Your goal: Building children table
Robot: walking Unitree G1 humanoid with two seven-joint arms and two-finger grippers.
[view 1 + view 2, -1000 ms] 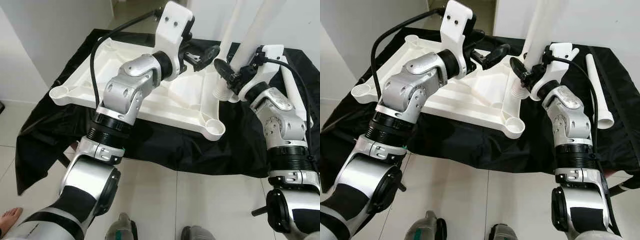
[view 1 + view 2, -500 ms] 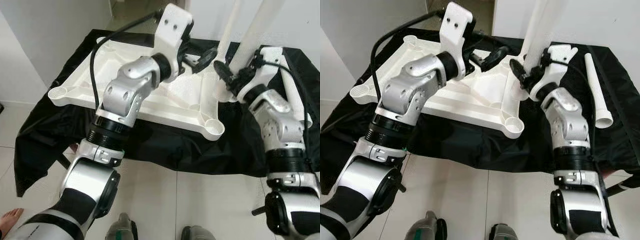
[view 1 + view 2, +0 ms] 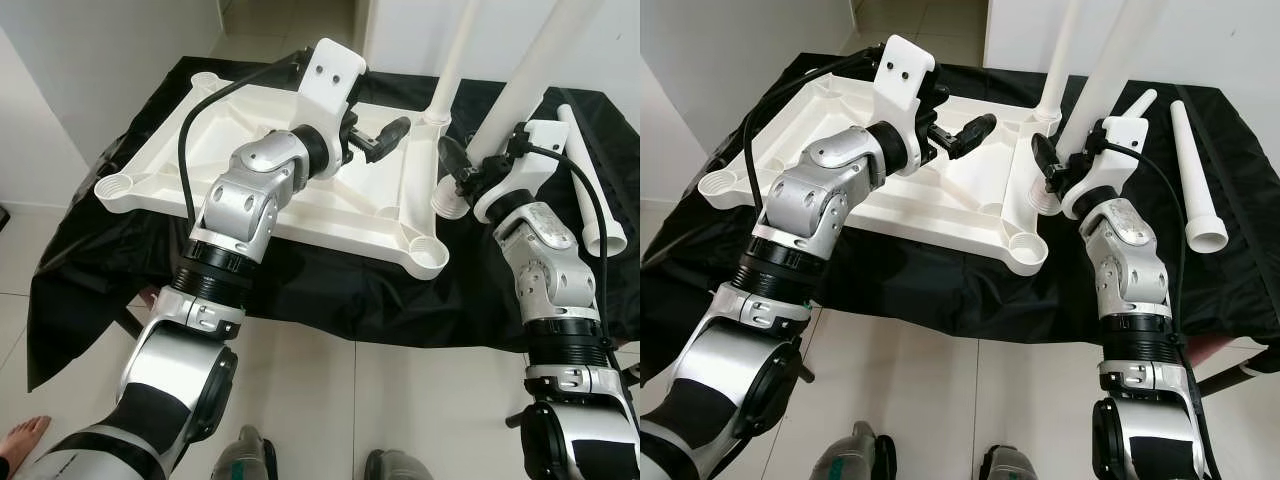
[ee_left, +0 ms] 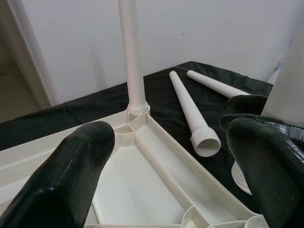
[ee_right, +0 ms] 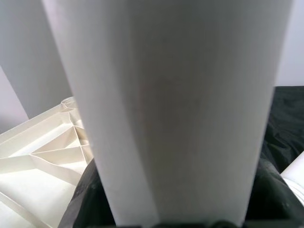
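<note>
Right gripper [image 3: 462, 175] pinching a white leg [image 3: 520, 95] upright, threaded end just beside the upside-down tabletop [image 3: 180, 175], probably lining up for the near corner socket [image 3: 427, 256]. Left gripper [image 3: 385, 135] spread, hovering above the tabletop's ribs, holding nothing.

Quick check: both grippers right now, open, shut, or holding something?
Left gripper: open, holding nothing, above the upturned white tabletop.
Right gripper: shut on a white table leg.

White tabletop [image 3: 330, 205], white legs [image 3: 1195, 180], black cloth [image 3: 330, 290], pale floor tiles [image 3: 400, 400]
</note>
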